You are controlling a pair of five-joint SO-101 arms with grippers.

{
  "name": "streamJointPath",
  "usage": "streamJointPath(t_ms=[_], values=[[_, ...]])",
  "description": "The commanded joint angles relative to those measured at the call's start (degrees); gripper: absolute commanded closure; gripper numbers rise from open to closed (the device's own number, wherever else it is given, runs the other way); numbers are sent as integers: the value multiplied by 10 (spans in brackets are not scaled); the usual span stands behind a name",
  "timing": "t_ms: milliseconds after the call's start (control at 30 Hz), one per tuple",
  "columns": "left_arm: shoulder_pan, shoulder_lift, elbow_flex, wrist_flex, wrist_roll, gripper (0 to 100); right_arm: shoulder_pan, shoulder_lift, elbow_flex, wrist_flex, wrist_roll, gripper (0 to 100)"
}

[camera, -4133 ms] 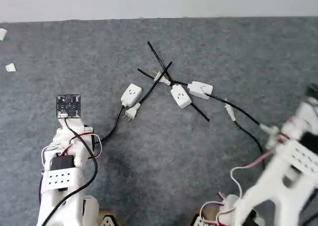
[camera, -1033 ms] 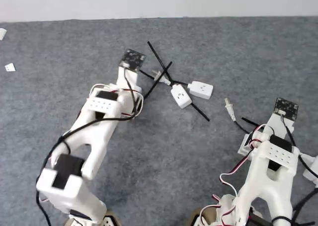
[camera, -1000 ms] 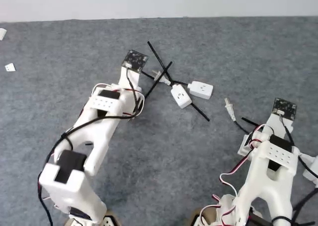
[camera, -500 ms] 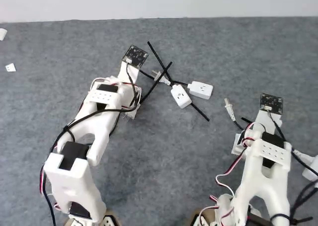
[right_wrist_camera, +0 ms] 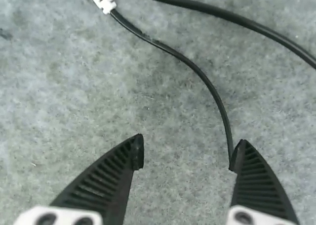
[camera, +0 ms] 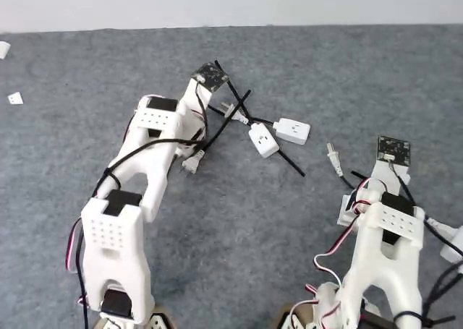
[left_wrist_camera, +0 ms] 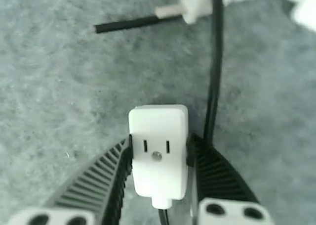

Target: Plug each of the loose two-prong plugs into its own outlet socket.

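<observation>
A white socket (left_wrist_camera: 158, 131) is held tight between the left fingers (left_wrist_camera: 113, 175), down at the grey desk (camera: 58, 163). The right fingers (right_wrist_camera: 108, 180) are spread wide over a black cord (right_wrist_camera: 197, 76), and nothing is held. One plug looks pushed in at the right edge. One loose plug (camera: 333, 157) lies well apart.

light: bright, even, diffuse | shadows: soft, faint | darkest: just under the outlet socket (left_wrist_camera: 158, 146)
</observation>
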Motion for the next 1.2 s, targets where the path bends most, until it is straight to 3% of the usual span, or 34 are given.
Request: streamJointPath(t_ms=[0,133,367,733,900,1033,1167], values=[[-2,36,-71,99,-52,834,-7,1,-2,1,8,729],[-22,75,-126,154,-76,852,-7,1,-2,1,8,729],[-72,123,-221,165,-100,991,-7,1,-1,-2,8,729],[-78,128,-238,237,-98,987,-7,1,8,-22,7,729],[-75,94,-264,273,-25,987,-7,1,9,-22,4,729],[-81,76,-276,234,-11,964,-7,1,10,-22,4,729],[-84,77,-276,228,-12,781,-7,1,10,-22,4,729]])
